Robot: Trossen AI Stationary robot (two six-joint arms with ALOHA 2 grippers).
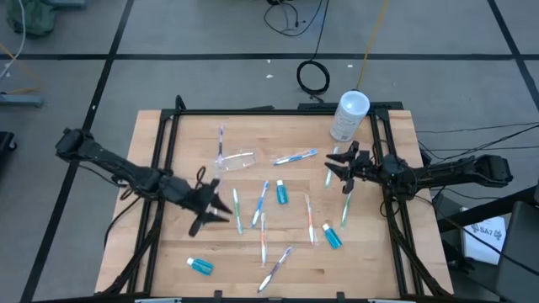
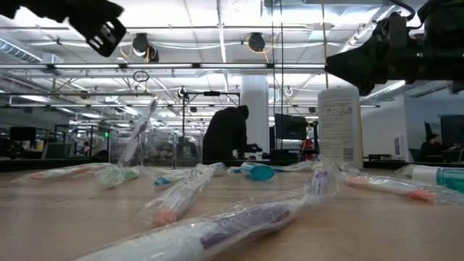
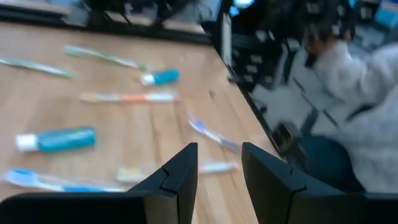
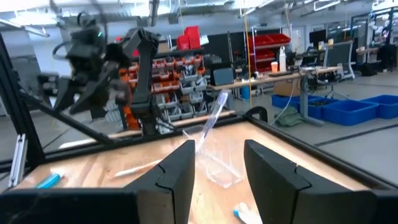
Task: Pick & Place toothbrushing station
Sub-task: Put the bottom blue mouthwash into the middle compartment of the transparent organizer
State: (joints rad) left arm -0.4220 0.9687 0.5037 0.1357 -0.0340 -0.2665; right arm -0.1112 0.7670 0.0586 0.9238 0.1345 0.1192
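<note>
The clear plastic cup [image 1: 237, 159] lies tipped on its side on the wooden counter [image 1: 177, 244], toward the far middle, with one toothbrush [image 1: 221, 140] jutting from its mouth. It is not upright, so it must be righted or lifted by its wall.

The left claw [image 1: 210, 207] hangs over the near left of the counter, fingers spread and empty, well apart from the cup. The right claw [image 1: 341, 168] hovers at the far right, also spread and empty, and its wrist view faces the cup directly; in my judgement it is the better placed to approach.

Wrapped toothbrushes [image 1: 293, 156] and small teal toothpaste tubes [image 1: 201, 266] lie scattered loose across the counter. A white canister [image 1: 348, 116] stands upright at the far right corner. Its label carries print, but none of it can be read.
</note>
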